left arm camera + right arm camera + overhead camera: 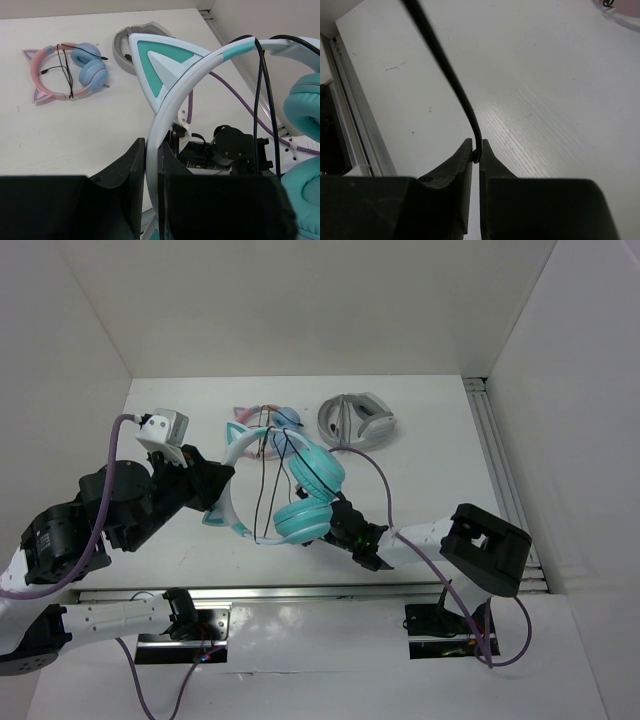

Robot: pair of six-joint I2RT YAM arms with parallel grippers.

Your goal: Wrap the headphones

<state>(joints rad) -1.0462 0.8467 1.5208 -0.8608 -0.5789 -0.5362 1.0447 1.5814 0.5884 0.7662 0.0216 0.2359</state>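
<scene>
The teal headphones (310, 495) are held up over the table's middle, with two teal ear cups and a pale headband (233, 452) that carries cat ears. My left gripper (218, 490) is shut on that headband (170, 105); the band passes straight between its jaws (152, 150) in the left wrist view. The thin black cable (268, 485) hangs in loops across the headband. Below the lower ear cup, my right gripper (340, 523) is shut on this cable (445, 65), which is pinched at the fingertips (476, 152) just above the table.
Pink-and-blue cat-ear headphones (268, 420) and grey-and-white headphones (357, 422) lie at the back of the table. A purple arm cable (385, 490) arcs over the right side. A metal rail (500, 470) runs along the right edge. White walls enclose the table.
</scene>
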